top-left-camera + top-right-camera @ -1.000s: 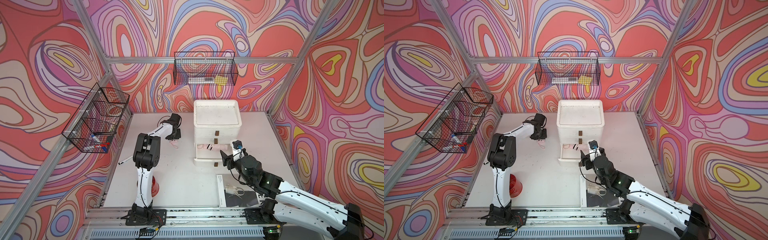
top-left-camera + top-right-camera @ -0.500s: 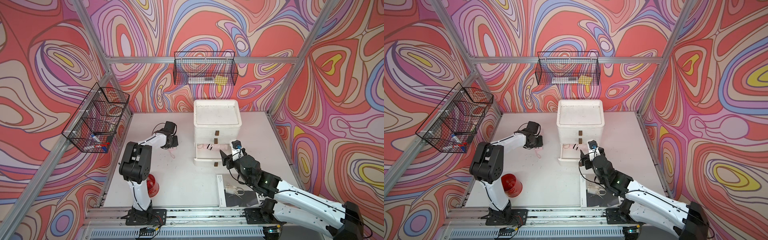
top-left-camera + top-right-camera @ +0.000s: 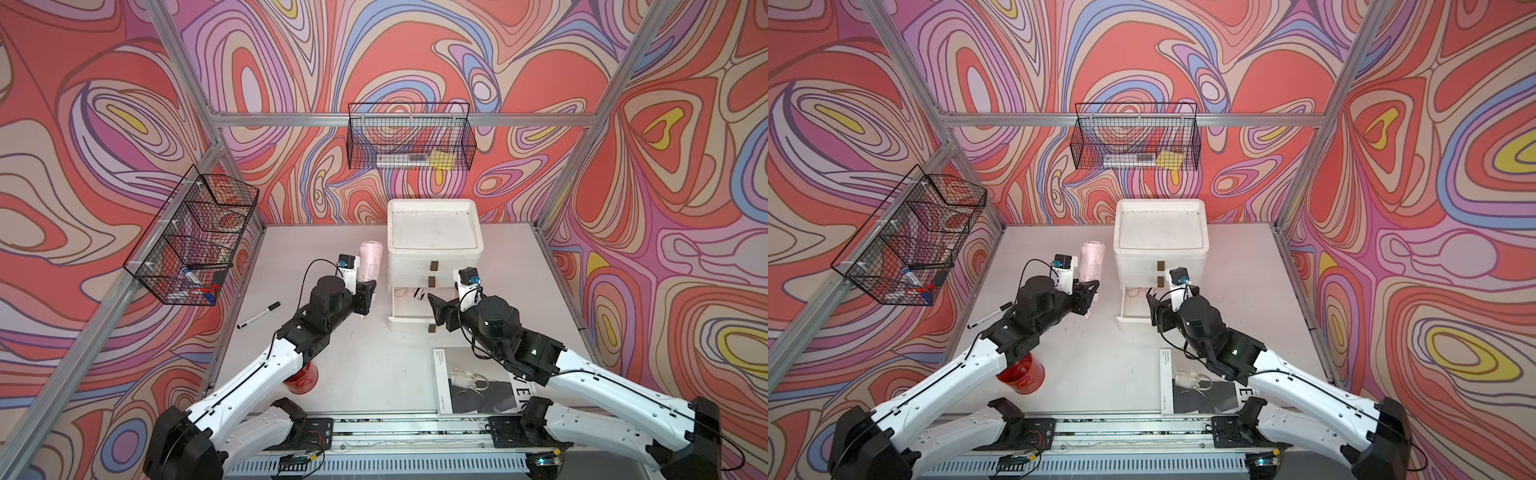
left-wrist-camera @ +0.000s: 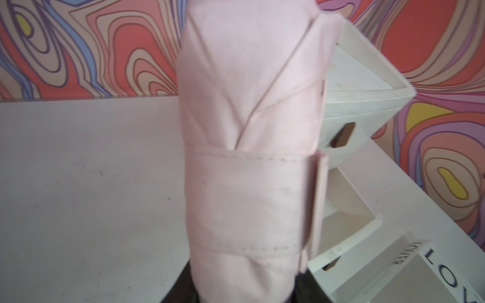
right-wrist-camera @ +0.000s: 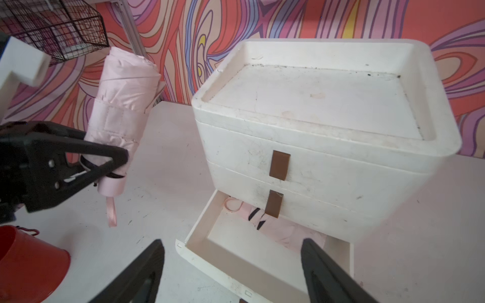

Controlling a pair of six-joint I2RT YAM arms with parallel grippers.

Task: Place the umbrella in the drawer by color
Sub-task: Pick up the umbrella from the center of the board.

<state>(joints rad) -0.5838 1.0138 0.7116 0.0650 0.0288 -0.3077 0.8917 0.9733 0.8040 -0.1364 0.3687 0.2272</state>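
A folded pale pink umbrella (image 3: 370, 261) (image 3: 1091, 259) stands upright off the table, just left of the white drawer unit (image 3: 434, 232) (image 3: 1160, 232). My left gripper (image 3: 368, 291) (image 3: 1090, 291) is shut on it just above the handle; the right wrist view shows its black fingers (image 5: 107, 160) pinching the umbrella (image 5: 120, 105). The fabric (image 4: 249, 157) fills the left wrist view, hiding most of the jaws. The bottom drawer (image 3: 409, 322) (image 5: 236, 265) is pulled out with a pink patterned thing (image 5: 275, 228) inside. My right gripper (image 3: 440, 309) (image 5: 231, 244) hangs open before that drawer, holding nothing.
A red bucket (image 3: 301, 379) sits under the left arm. A black marker (image 3: 258, 315) lies on the table's left. A magazine (image 3: 478, 388) with a clear item lies front right. Wire baskets hang on the left wall (image 3: 191, 237) and back wall (image 3: 409, 141).
The left arm has risen and lifted the umbrella up beside the drawer unit, now held upright. The right gripper's jaws have spread wider; that arm barely moved.
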